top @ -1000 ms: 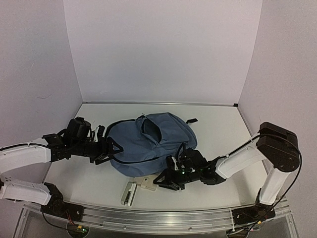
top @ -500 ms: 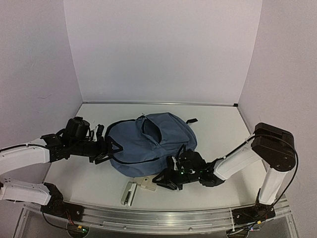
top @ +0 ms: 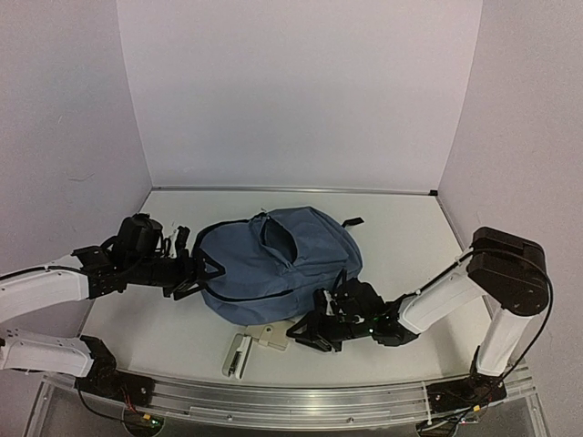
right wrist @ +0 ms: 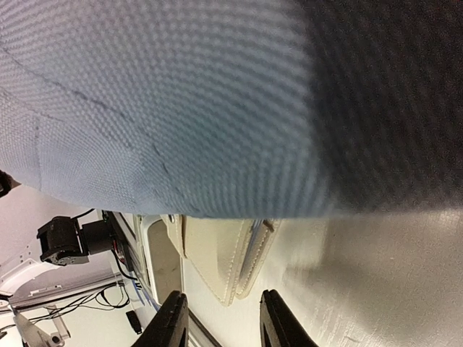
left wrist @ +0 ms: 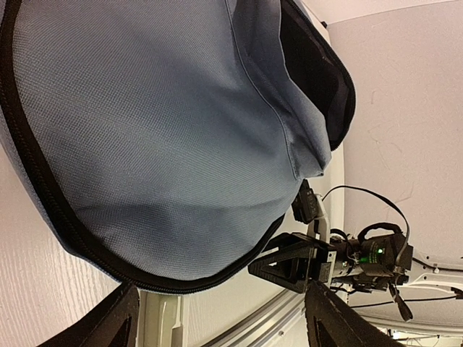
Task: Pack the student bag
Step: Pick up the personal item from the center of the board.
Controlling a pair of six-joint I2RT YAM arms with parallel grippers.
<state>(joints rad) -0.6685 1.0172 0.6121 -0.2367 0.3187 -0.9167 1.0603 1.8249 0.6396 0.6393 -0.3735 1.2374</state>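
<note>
White surface [top: 410,237], pale walls. Right fingers [right wrist: 172,325] are part-spread, pinching nothing, aimed at the cream pouch [right wrist: 217,264] tucked against the student bag [top: 264,264], slumped mid-surface. Left fingers [left wrist: 108,325] gape wide at its left edge. The danger: closing low could snag bag fabric along with the pouch and drag both.

The slate-blue cloth backpack [top: 273,264] shows a coarse, matt weave and is edged with black zip tape [left wrist: 43,195]. By the bench's near edge, a pale cream flat case [right wrist: 221,256] with stitched seams looks smooth and faintly sheened. The white bench top [top: 401,237] is matt and finely grained.
</note>
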